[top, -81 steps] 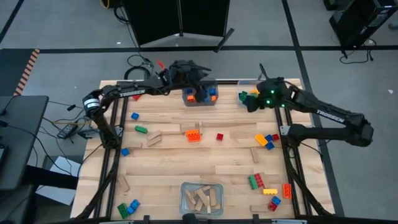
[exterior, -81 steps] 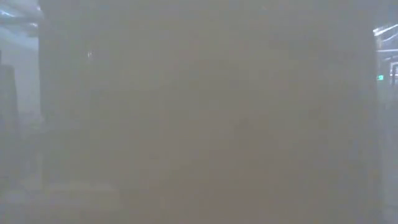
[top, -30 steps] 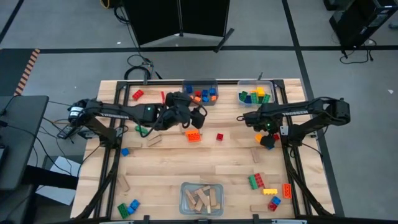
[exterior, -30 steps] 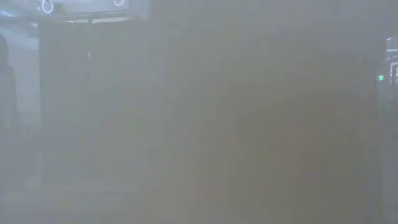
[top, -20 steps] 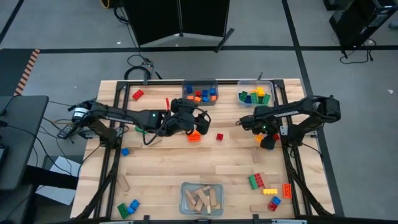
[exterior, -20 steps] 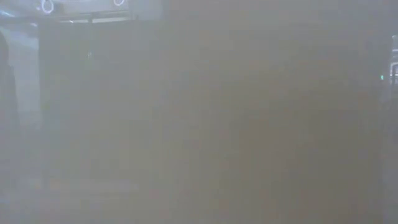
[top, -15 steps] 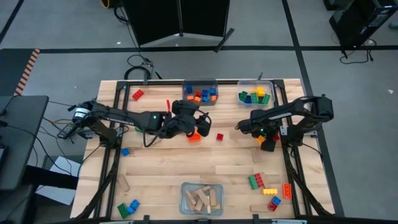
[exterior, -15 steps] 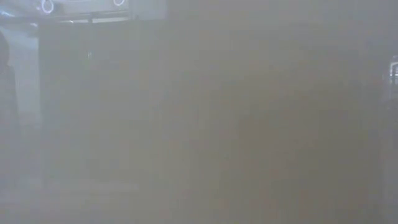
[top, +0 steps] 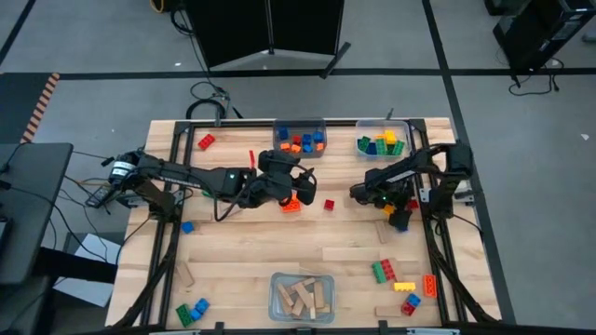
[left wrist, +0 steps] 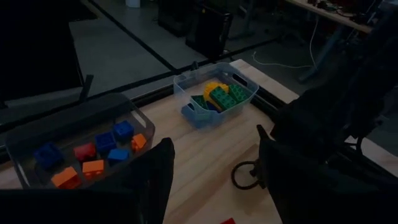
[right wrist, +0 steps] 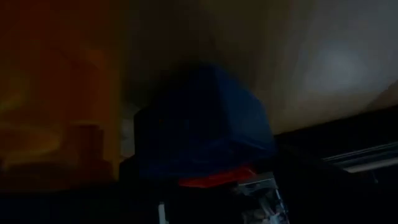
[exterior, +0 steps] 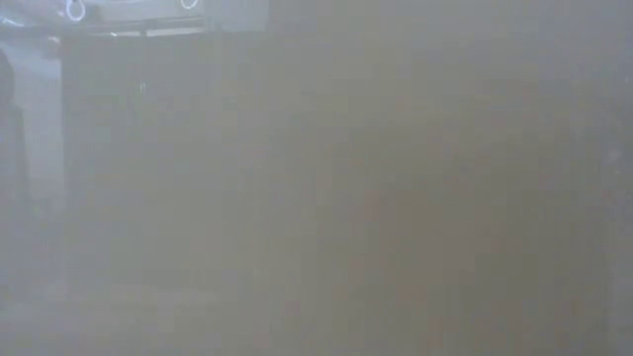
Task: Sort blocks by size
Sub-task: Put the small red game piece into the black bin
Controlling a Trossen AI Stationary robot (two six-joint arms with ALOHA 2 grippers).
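Blue block (right wrist: pixel 205 121) sitting right before right gripper (top: pixel 389 210), nearer arm; jaw state: cannot tell, mid-change.

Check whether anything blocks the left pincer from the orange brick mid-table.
Nothing visible does. The open left pincer hangs right above the orange brick, partly covering it from overhead; the small red brick lies apart, off to one side.

Spread fingers (left wrist: pixel 157 171) face two block-filled bins (left wrist: pixel 214 99).
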